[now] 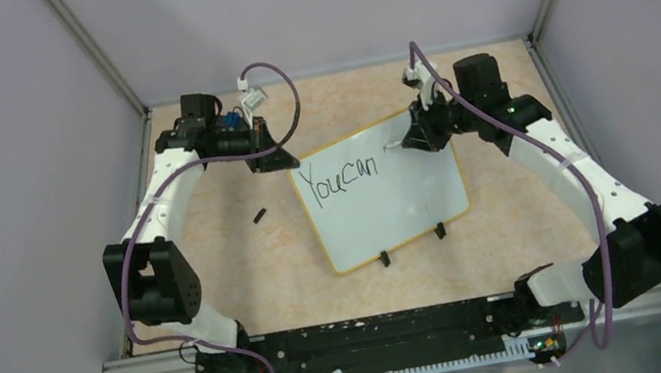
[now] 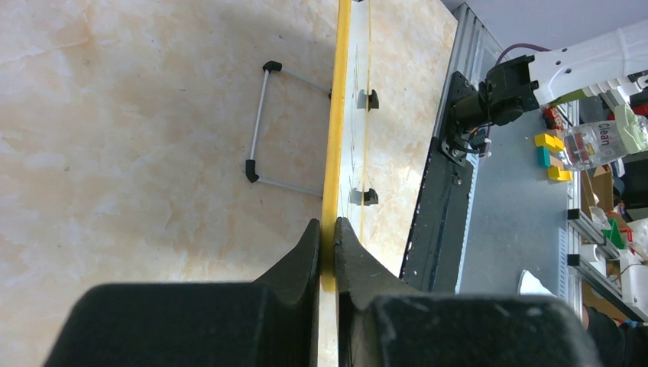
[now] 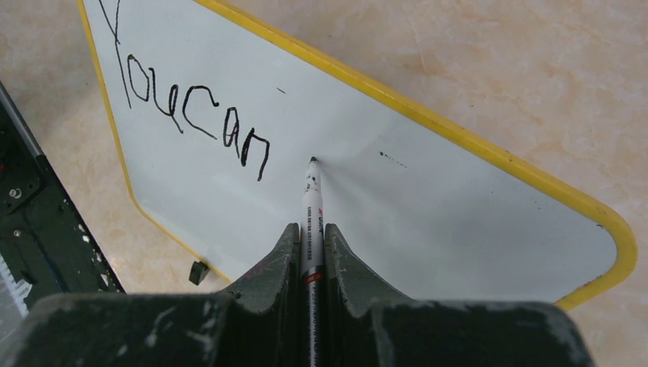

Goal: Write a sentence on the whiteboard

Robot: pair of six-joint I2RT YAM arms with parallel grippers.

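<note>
Table: pale marbled top, carrying every item listed below.
Whiteboard: near the table's centre, between both arms. White face, thin yellow rim, rounded corners. Long axis runs left to right, skewed so the right end sits farther away. Two black clip feet on the near edge; a wire stand shows behind it in the left wrist view.
Left gripper: jaws narrow, pinching the yellow rim at the board's far left corner; judged to be steadying it.
Right gripper: jaws narrow, clamped on the marker barrel, over the far right part of the board.
Marker: white barrel, long axis in line with its gripper, tip apparently touching the white face just beside the last letter.
Key relation: unwritten face lies to the right of the tip, along the board's long axis. Right arm is nearer and carries the tool; the next word is judged to start there.
Sentence: black, uneven hand, reads "You can" on one line near the far edge. Incomplete; face below it blank.
Small black piece: loose on the table left of the board; possibly a cap, cannot confirm.
</note>
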